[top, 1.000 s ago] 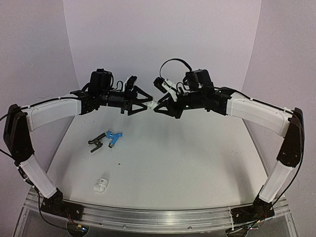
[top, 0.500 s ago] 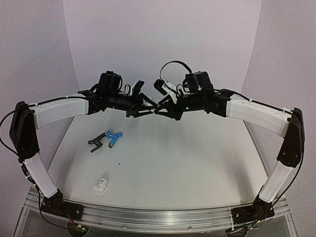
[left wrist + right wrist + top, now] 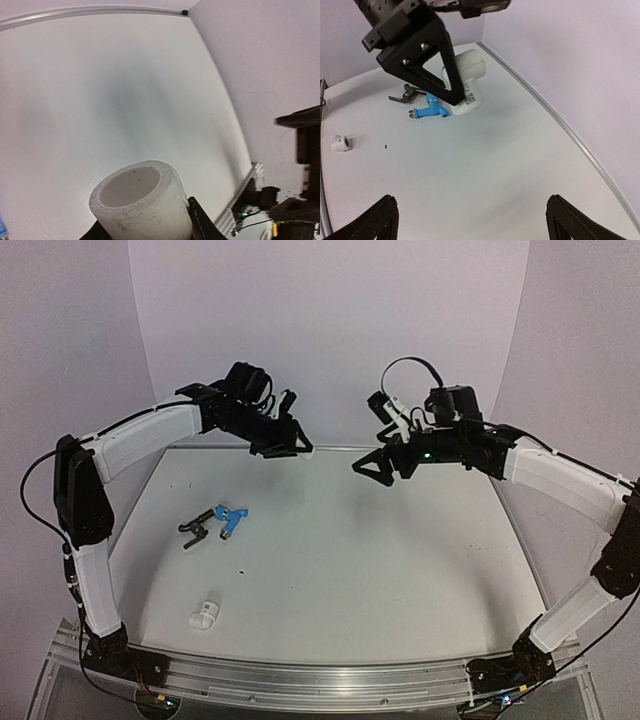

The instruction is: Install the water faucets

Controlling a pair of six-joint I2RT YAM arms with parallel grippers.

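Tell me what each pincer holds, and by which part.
The left pincer grips the white pipe fitting across its tube wall; the right pincer, open, holds nothing.

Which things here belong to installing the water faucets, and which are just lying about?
Belongs to the job:
- blue faucet, lying loose
- large white pipe fitting, held in the left gripper, probably its socket

- small white fitting, lying alone
- dark faucet beside the blue one

Just lying about:
- none of these
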